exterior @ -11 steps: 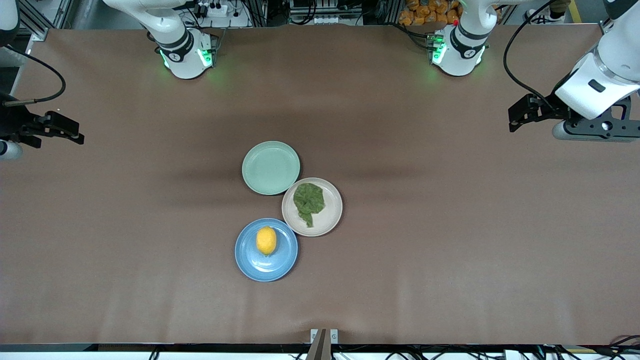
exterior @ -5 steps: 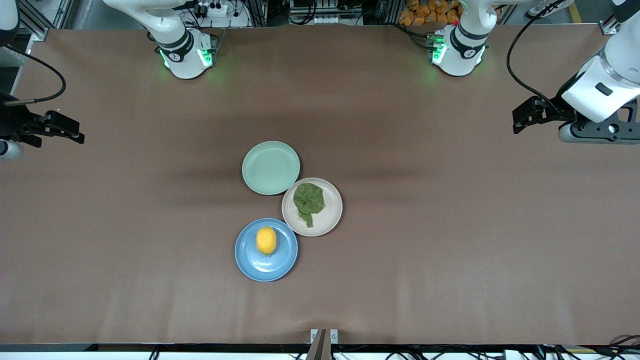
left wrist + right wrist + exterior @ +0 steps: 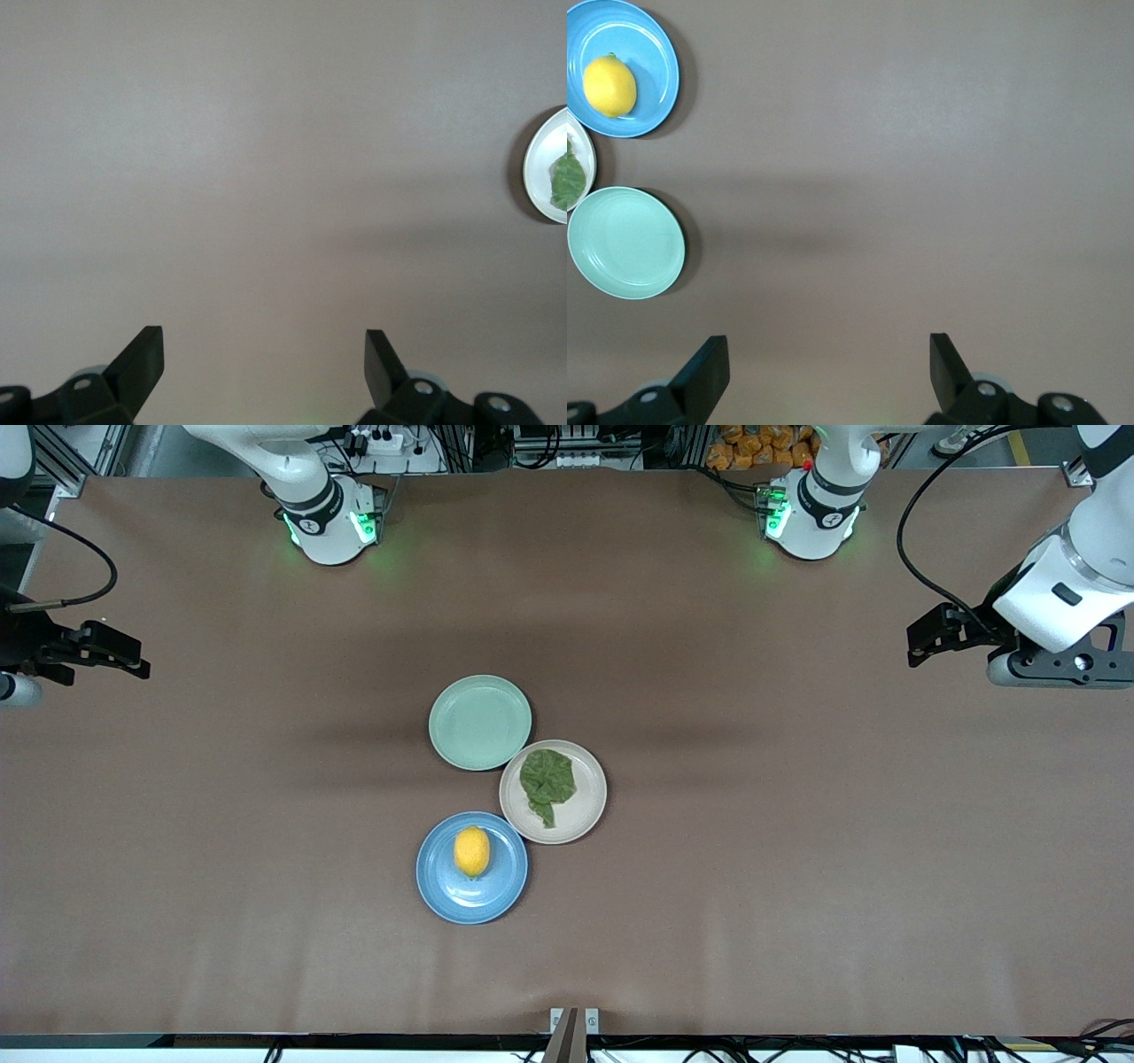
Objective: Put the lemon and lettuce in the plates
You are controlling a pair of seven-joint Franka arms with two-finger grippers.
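Left arm [image 3: 1063,598] shifted; lemon [image 3: 471,851] tip toward camera.

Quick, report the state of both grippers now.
Left gripper: open, holding nothing, over bare table at the left arm's end.
Right gripper: open, holding nothing, over bare table at the right arm's end.

No legible text, label, brand, number or sign on anything in view.

White arms [image 3: 1063,584] — black tools, cables — green base lights.
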